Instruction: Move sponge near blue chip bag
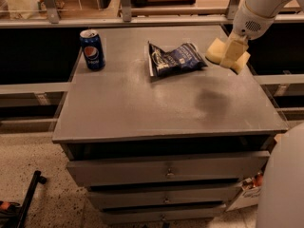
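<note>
The blue chip bag (175,59) lies flat and crumpled on the grey cabinet top (142,103), right of centre toward the back. My gripper (230,56) hangs at the right, partly open around the pale yellow sponge (216,51), and holds it in the air above the top. The sponge is just right of the bag's right edge, apart from it. Its shadow falls on the top in front of the bag.
An upright blue Pepsi can (92,49) stands at the back left of the top. Drawers (166,172) run below the front edge. A rail (118,20) crosses behind. A cardboard box (247,194) sits on the floor at lower right.
</note>
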`<state>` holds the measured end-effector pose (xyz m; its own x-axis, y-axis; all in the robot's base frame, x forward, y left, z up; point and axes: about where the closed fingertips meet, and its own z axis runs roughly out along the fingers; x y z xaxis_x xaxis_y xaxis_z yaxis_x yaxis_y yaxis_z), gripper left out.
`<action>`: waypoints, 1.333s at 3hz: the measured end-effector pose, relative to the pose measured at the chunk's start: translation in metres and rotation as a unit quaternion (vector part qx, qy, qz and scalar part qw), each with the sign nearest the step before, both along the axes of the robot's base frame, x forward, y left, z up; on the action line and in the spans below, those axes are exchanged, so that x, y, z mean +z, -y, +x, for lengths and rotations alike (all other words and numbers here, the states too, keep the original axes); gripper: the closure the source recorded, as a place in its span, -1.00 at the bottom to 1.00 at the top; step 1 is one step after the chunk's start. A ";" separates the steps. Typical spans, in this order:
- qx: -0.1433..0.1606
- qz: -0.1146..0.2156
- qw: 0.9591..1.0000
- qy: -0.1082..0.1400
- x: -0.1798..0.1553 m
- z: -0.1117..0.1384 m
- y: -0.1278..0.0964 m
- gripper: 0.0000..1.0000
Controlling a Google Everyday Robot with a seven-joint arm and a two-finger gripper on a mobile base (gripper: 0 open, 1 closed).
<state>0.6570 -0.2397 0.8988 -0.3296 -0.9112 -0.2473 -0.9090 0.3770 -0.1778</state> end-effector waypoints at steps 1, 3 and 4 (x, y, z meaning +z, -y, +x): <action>0.000 0.002 1.000 0.004 -0.002 0.004 -0.002 -0.27; 0.001 0.003 1.000 0.008 -0.006 0.010 -0.004 -1.00; 0.001 0.003 1.000 0.008 -0.006 0.010 -0.004 -1.00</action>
